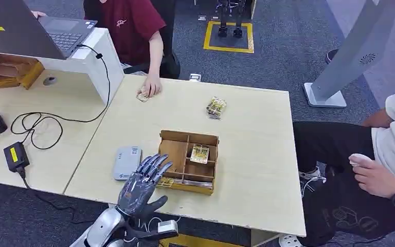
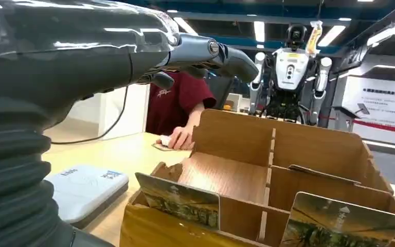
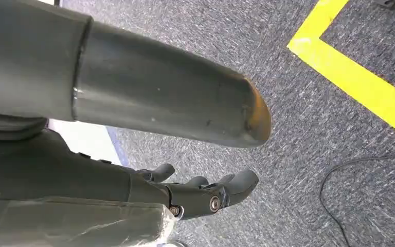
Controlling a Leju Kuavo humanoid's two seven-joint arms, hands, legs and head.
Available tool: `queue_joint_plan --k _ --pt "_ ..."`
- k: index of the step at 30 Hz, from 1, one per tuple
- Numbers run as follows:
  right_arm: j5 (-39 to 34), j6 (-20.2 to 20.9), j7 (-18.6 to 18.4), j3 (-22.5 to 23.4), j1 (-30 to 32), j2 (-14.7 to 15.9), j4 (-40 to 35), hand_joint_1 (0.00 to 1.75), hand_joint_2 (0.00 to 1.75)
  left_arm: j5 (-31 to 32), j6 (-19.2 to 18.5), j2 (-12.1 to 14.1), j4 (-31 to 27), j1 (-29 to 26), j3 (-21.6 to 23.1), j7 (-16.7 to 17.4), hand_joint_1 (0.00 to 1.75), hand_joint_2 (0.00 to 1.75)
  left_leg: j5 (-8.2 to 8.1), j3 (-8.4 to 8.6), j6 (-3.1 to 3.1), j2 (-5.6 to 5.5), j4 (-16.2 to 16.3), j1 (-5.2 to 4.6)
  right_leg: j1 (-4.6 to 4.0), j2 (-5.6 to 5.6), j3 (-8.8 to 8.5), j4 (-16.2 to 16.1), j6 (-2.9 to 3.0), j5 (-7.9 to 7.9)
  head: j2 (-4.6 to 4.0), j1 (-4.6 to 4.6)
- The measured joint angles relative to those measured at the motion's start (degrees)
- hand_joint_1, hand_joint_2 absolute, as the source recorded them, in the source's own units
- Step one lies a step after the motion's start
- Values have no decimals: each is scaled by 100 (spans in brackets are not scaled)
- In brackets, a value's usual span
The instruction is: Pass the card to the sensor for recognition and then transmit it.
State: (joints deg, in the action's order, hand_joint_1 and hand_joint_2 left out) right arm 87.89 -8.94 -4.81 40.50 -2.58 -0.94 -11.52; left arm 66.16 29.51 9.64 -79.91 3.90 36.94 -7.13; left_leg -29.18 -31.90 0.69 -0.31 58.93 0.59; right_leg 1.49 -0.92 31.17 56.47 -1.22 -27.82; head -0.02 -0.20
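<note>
The left hand [image 1: 143, 181] hovers over the near edge of the table [image 1: 252, 170] with its fingers [image 1: 157, 163] spread and nothing in them, reaching toward the near left corner of the wooden box [image 1: 187, 160]. In the left wrist view the same hand [image 2: 133, 56] stretches out above the box [image 2: 267, 175], fingers extended and apart from it. Two cards stand in the box's near slots there: one card [image 2: 180, 199] at the front left compartment and a second card [image 2: 339, 224] to its side. In the head view a card [image 1: 200, 153] lies in a compartment toward the box's right half. Just beside the hand, on its left, sits the grey sensor [image 1: 127, 162], flat on the table and close to the box but not touching it. Farther across the table lies a small stack of cards [image 1: 216, 107], well apart from the box. A person in a red shirt [image 1: 133, 25] rests a hand [image 1: 151, 85] on the far edge of the table. The right hand [image 3: 205, 193] hangs over grey carpet near a yellow floor line [image 3: 360, 77], fingers extended and open and holding nothing.
</note>
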Motion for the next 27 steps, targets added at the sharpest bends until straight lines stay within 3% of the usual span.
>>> queue_joint_plan --k 20,21,22,27 --pt "24 0 -17 0 -1 0 0 0 0 37 52 -179 575 69 -135 98 0 175 0 0 0 0 0 0 0 0 0 0 0 0 0 2" --pt "24 0 -17 -2 -1 2 0 0 0 35 52 -181 592 73 -138 98 141 175 0 0 0 0 0 0 0 0 0 0 0 0 0 0" --pt "26 0 -17 0 0 2 0 0 0 33 52 -186 612 77 -138 98 175 175 0 0 0 0 0 0 0 0 0 0 0 0 0 0" --pt "24 0 -18 0 -1 2 0 0 0 -125 33 -188 695 101 -144 24 175 175 0 0 0 0 0 0 0 0 0 0 0 0 0 0"
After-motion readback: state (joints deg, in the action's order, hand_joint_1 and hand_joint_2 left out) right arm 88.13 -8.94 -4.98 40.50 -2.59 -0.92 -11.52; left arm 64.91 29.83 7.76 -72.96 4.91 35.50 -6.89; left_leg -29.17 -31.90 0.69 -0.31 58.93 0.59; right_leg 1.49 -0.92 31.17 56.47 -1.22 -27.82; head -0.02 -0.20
